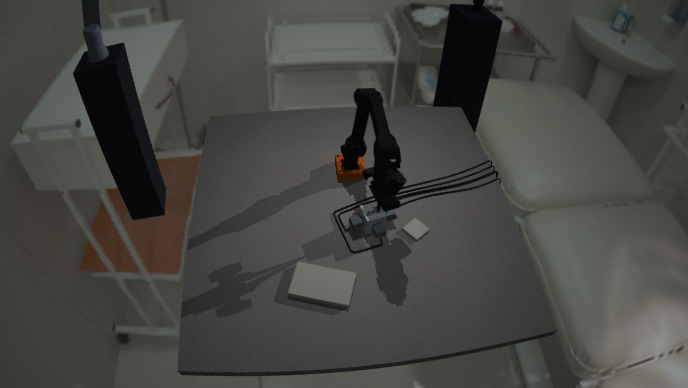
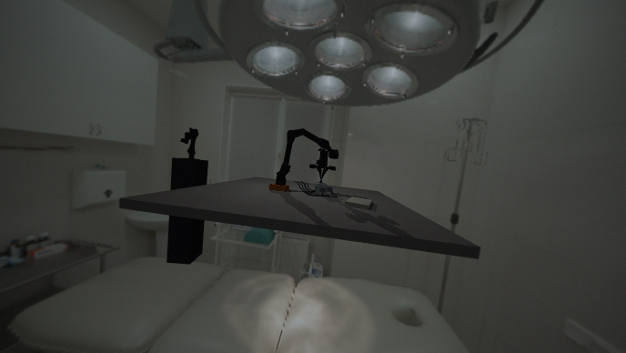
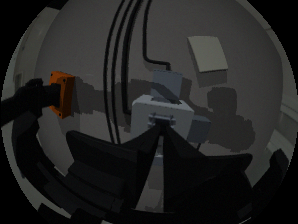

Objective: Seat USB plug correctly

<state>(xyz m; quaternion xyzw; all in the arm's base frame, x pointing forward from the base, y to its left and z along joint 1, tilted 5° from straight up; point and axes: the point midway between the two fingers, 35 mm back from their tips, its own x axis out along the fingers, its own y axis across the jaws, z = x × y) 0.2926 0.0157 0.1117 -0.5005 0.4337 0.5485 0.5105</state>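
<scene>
The pale grey power cube [image 1: 371, 221] stands near the middle of the dark table, with plugs in its sides. It also shows in the wrist view [image 3: 166, 117] and, very small, in the exterior view [image 2: 322, 187]. My gripper [image 1: 386, 205] points straight down onto the cube's top and is shut on the USB plug [image 3: 161, 120], which sits at the top socket. The plug is mostly hidden by my fingers. How deep it sits I cannot tell.
Several black cables [image 1: 450, 181] run from the cube to the table's right edge, and one loops to the cube's left [image 1: 345, 234]. A small pale tile [image 1: 415, 229] lies right of the cube. A larger pale slab [image 1: 322, 285] lies in front. The arm's orange base [image 1: 349, 167] is behind.
</scene>
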